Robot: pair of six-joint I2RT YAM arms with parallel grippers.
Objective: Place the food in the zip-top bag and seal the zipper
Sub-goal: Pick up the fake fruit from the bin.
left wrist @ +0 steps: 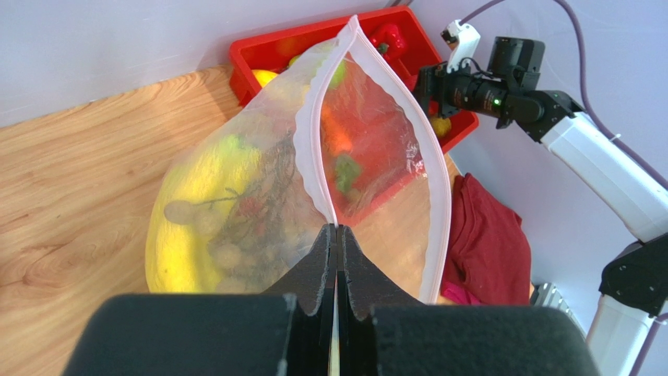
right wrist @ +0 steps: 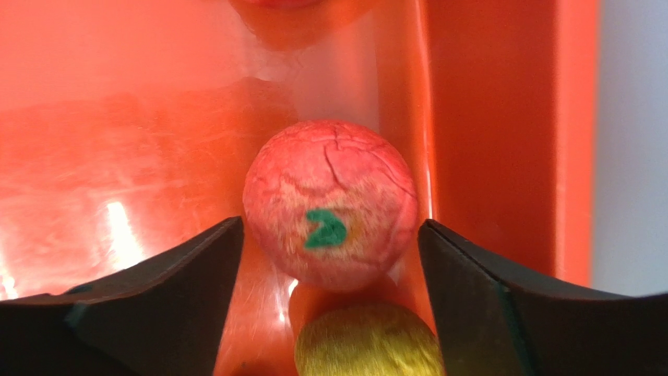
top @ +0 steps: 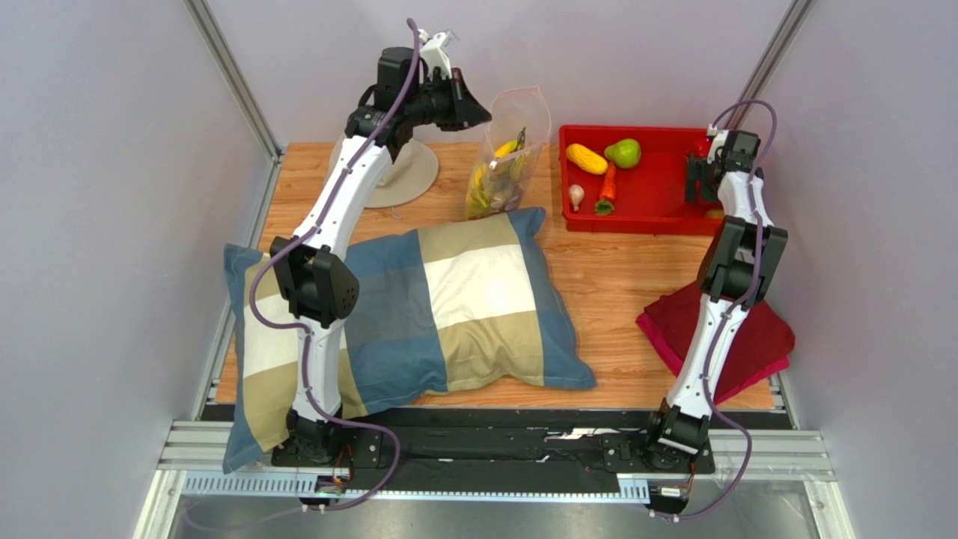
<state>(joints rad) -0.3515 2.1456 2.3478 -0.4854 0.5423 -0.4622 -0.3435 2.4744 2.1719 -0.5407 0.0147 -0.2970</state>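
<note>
The clear zip-top bag (top: 512,152) stands at the back of the table with its mouth open. It holds yellow bananas (left wrist: 176,227) and a tan bunch (left wrist: 263,211). My left gripper (left wrist: 337,229) is shut on the pale pink zipper (left wrist: 312,157) and holds that edge up; it also shows in the top view (top: 470,110). My right gripper (right wrist: 329,235) is open down in the red tray (top: 647,211), one finger on each side of a red apple (right wrist: 329,200), with a yellow-green fruit (right wrist: 364,341) just below. A lemon (top: 585,157), a green fruit (top: 622,152) and a carrot (top: 607,185) lie in the tray.
A checked pillow (top: 427,303) covers the left and middle of the table. A beige hat (top: 410,171) lies behind the left arm. A folded red cloth (top: 737,326) lies by the right arm's base. Grey walls close in both sides.
</note>
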